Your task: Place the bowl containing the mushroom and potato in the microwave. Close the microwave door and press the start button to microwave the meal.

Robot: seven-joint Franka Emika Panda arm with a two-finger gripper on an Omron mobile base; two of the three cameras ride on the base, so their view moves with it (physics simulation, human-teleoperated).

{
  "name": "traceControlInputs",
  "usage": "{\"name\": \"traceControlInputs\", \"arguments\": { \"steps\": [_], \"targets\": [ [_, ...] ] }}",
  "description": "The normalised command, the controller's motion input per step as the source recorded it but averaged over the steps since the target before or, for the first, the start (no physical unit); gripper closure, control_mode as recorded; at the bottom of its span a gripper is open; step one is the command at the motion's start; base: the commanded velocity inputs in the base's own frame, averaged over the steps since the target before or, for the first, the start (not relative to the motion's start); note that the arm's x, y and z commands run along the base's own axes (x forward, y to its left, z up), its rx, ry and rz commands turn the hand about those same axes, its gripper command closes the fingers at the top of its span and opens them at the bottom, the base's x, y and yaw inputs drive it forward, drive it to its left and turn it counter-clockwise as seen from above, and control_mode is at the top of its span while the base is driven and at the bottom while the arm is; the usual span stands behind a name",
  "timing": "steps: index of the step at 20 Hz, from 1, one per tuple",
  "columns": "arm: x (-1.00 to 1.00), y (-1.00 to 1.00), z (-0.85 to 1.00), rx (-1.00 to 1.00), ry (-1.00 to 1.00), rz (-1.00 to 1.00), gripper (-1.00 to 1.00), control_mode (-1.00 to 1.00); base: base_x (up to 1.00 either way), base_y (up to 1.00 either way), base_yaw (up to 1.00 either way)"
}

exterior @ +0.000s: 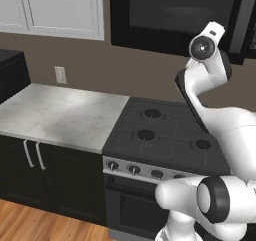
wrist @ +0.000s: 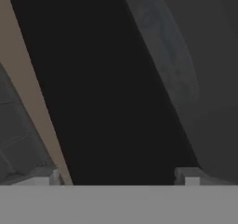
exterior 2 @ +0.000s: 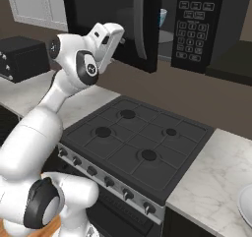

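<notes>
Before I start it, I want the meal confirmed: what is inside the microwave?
Through the gap past the part-open microwave door, the pale blue bowl sits on the grey turntable inside the microwave. Its contents are hidden by its wall and the door.

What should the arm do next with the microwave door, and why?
Probably push the microwave door further toward shut. In the right base view the door stands ajar, with the bowl already inside on the turntable, seen through the gap beside the keypad panel. The open gripper faces the door's dark glass up close, so a push looks like the natural next move.
</notes>
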Motion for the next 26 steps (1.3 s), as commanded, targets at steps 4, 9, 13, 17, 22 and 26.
{"name": "traceControlInputs", "arguments": {
  "steps": [4,9,13,17,22,26],
  "targets": [
    [0.5,-0.44,0.72,0.0,0.06,0.0,-1.0,-1.0,0.0,0.0,0.0],
    [0.57,-0.48,0.59,0.0,0.16,-0.04,-1.0,-1.0,0.0,0.0,0.0],
    [0.08,-0.74,0.06,0.0,0.11,-0.06,-1.0,-1.0,0.0,0.0,0.0],
    [-0.85,-0.5,-0.54,-0.04,0.04,-0.02,-1.0,-1.0,0.0,0.0,0.0],
    [-1.0,0.5,-0.38,-0.17,-0.15,0.03,-1.0,-1.0,0.0,0.0,0.0],
    [-1.0,0.72,0.09,-0.18,-0.16,0.15,-1.0,-1.0,0.0,0.0,0.0]
  ]
}}
